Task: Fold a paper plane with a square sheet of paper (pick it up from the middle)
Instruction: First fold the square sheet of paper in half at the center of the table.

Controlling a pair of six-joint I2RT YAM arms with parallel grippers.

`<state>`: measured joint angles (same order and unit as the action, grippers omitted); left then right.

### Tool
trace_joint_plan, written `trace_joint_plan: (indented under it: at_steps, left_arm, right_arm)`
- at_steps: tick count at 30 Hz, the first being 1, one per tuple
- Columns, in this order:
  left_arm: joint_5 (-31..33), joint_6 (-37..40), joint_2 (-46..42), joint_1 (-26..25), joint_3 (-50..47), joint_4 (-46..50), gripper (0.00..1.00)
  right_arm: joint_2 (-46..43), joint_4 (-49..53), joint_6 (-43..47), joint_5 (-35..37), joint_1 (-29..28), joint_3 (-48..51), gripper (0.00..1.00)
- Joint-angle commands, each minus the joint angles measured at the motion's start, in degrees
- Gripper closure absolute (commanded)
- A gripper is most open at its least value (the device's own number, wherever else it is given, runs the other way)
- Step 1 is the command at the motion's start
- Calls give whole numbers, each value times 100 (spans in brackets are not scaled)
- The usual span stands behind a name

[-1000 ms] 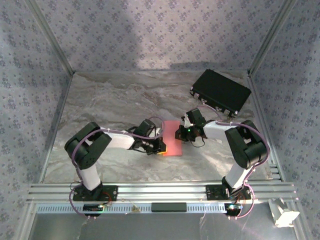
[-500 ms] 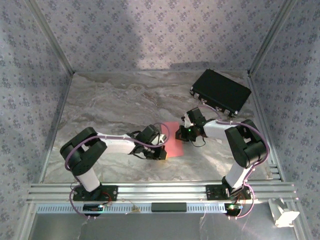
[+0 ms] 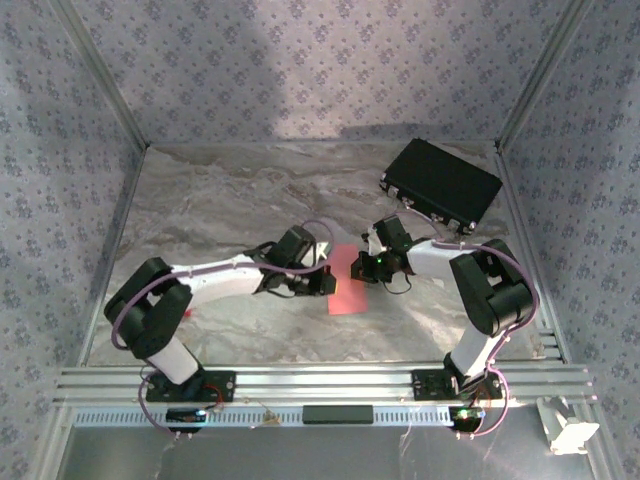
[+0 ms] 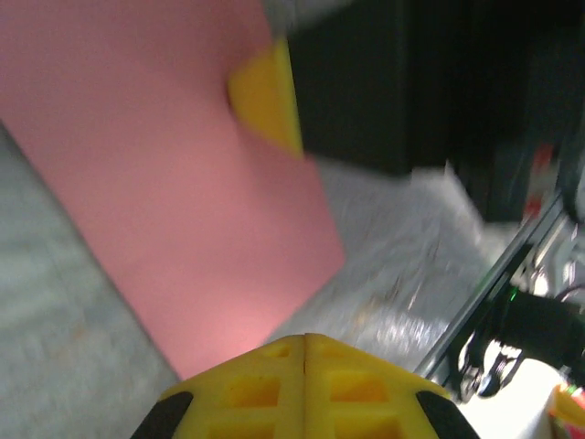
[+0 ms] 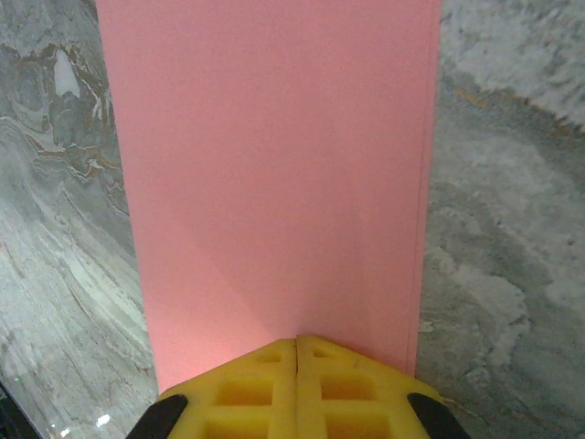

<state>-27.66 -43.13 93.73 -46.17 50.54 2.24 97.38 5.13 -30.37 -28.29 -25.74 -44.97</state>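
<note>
The square sheet of paper (image 3: 350,296) lies flat on the marble table between the two arms, as a narrower salmon-pink rectangle. In the right wrist view the paper (image 5: 274,165) has a doubled edge along its right side. My right gripper (image 5: 297,340) is shut, with its yellow tip resting on the paper's near edge; from above the right gripper (image 3: 359,268) sits at the sheet's right side. My left gripper (image 4: 304,340) is shut too, its tip raised above the paper's (image 4: 164,183) edge. From above, the left gripper (image 3: 327,283) is at the sheet's left side. The right gripper's yellow fingertip (image 4: 265,96) presses on the pink sheet.
A black rectangular case (image 3: 443,183) lies at the back right of the table. Patterned walls with metal posts close in the left, back and right sides. An aluminium rail (image 3: 320,380) runs along the near edge by the arm bases.
My left arm has lifted, and its gripper has risen above the paper's left edge. The right arm has stayed put.
</note>
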Motion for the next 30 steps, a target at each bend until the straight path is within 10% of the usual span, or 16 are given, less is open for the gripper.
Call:
trace_joint_plan:
  at_steps: [1,30]
  left_arm:
    - [-422,-129,544,235,199,-459,99]
    - [-1088,-62,1296,774,658,-118,94]
  right_arm:
    - [179,593,143,407,26,132,100]
    - [259,749,181,451,67,67,100]
